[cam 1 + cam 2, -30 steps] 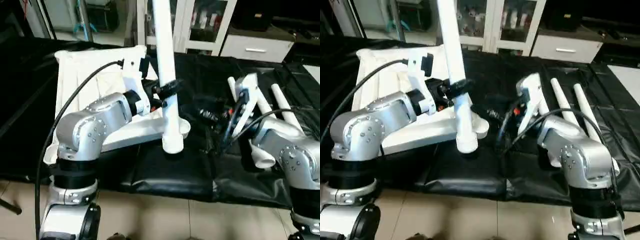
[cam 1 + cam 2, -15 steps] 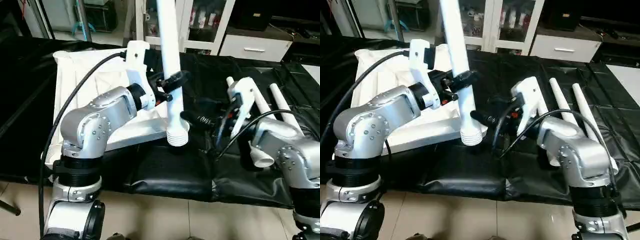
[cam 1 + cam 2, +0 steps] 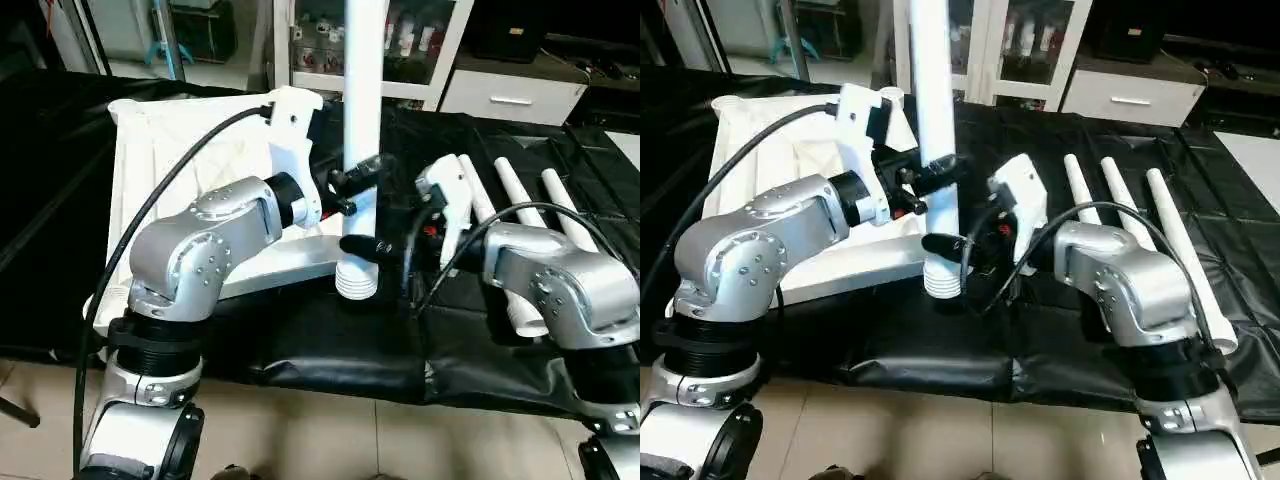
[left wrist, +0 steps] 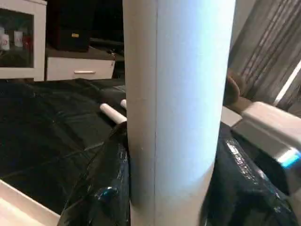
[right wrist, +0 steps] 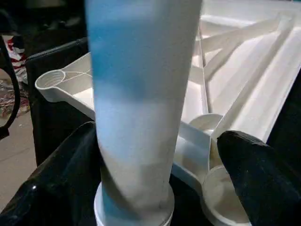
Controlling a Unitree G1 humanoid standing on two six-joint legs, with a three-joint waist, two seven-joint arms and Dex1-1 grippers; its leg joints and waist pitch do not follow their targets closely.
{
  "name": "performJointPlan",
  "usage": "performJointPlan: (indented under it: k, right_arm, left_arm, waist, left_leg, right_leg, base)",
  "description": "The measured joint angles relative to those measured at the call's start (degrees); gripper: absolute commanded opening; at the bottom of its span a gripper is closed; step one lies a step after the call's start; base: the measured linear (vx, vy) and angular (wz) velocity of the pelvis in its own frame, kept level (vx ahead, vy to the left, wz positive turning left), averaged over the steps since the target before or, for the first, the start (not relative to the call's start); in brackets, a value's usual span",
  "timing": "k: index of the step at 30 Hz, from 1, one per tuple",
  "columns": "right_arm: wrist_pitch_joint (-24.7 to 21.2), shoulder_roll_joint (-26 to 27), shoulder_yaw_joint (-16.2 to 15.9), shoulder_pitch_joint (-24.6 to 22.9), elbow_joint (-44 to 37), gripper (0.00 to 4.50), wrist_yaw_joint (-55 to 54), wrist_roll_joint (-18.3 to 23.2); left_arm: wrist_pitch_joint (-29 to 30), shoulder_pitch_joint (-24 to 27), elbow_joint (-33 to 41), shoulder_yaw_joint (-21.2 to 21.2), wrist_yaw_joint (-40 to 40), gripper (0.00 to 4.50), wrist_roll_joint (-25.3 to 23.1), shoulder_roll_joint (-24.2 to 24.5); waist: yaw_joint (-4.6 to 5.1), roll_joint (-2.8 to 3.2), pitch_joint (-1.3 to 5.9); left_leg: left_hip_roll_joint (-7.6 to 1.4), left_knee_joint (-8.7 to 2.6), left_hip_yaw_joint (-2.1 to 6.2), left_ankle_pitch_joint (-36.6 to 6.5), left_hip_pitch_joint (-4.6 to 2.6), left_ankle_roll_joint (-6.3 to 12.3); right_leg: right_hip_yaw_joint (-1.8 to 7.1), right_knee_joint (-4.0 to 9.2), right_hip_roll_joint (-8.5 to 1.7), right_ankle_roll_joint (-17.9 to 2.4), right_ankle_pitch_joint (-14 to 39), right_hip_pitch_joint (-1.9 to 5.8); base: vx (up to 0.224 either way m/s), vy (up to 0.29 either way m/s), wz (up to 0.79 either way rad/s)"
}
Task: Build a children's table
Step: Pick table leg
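Note:
The white tabletop [image 3: 190,150] lies underside up on the black mat, and its ribs and a round corner socket [image 5: 221,197] show in the right wrist view. One white tube leg [image 3: 933,120] stands upright just off the tabletop's near right corner, with its threaded end [image 3: 943,283] low over the mat. My left gripper [image 3: 938,172] is shut on the leg's middle, its black fingers [image 4: 99,188] pressing both sides. My right gripper [image 3: 955,248] is open around the leg's lower part, with one finger [image 5: 258,179] clear of the tube.
Three more white legs [image 3: 1120,200] lie side by side on the mat to the right, behind my right forearm. The mat's front edge [image 3: 330,375] drops to a tiled floor. White cabinets [image 3: 500,95] stand at the back.
The leg has swung from tilted to upright and shifted right with my left gripper. My right arm has moved left, and its open fingers now straddle the leg's lower end.

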State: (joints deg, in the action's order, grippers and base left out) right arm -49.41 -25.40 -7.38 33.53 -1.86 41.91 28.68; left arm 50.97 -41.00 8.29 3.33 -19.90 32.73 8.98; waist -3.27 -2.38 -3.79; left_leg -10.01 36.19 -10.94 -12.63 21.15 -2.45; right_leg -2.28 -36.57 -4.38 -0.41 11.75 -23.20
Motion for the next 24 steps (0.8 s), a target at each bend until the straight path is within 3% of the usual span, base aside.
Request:
performJointPlan:
  k: [3, 8, 9, 13, 24]
  right_arm:
    - [-1.0, 0.2, -0.1, 0.6, 0.3, 4.26, 0.3, 0.2]
    - [-1.8, 0.8, -0.6, 0.6, 0.6, 3.85, 0.6, 0.2]
    - [-1.9, 1.0, -0.7, 0.8, 1.0, 3.56, 0.6, 0.2]
    - [-2.3, 1.7, -0.7, 1.0, 1.4, 3.37, 0.8, 0.5]
    - [-2.5, 2.6, -0.8, 1.0, 2.0, 2.33, 1.1, 0.5]
  left_arm:
    - [-0.1, 0.0, 0.4, 0.7, -0.7, 1.85, -0.2, 0.1]
    - [-0.1, 0.0, 1.0, 1.6, -1.3, 1.85, -0.2, 0.0]
    - [-0.1, 0.0, 1.0, 1.6, -1.4, 1.85, -0.2, 0.1]
    - [-0.2, 0.0, 1.0, 2.1, -2.1, 1.85, -0.4, 0.4]
    - [-0.8, 0.0, 1.0, 2.7, -3.0, 1.85, -1.3, 1.2]
  waist:
    - [-0.06, -0.1, 0.02]
    - [-0.05, -0.11, 0.03]
    - [-0.05, -0.11, 0.03]
    - [-0.06, -0.11, 0.03]
    - [-0.08, -0.1, 0.03]
  left_leg:
    - [0.0, 0.0, 0.0, 0.0, -0.01, 0.0]
    - [0.0, 0.01, 0.0, 0.0, -0.03, 0.0]
    - [0.0, 0.02, 0.0, 0.0, -0.04, 0.0]
    - [0.0, 0.02, 0.0, 0.0, -0.07, -0.01]
    - [0.0, 0.03, 0.01, 0.1, -0.06, -0.01]
  right_leg:
    - [-0.02, -0.02, 0.0, 0.0, 0.0, 0.0]
    - [0.0, -0.06, 0.0, 0.0, 0.0, 0.0]
    - [0.0, -0.09, 0.0, 0.0, 0.0, 0.0]
    - [0.0, -0.14, 0.0, 0.0, 0.0, 0.0]
    - [0.0, -0.16, 0.0, 0.0, 0.0, 0.0]
  base:
    - [0.0, 0.0, 0.0]
    - [0.0, 0.0, 0.0]
    - [0.0, 0.0, 0.0]
    - [0.0, 0.0, 0.0]
    - [0.0, 0.0, 0.0]
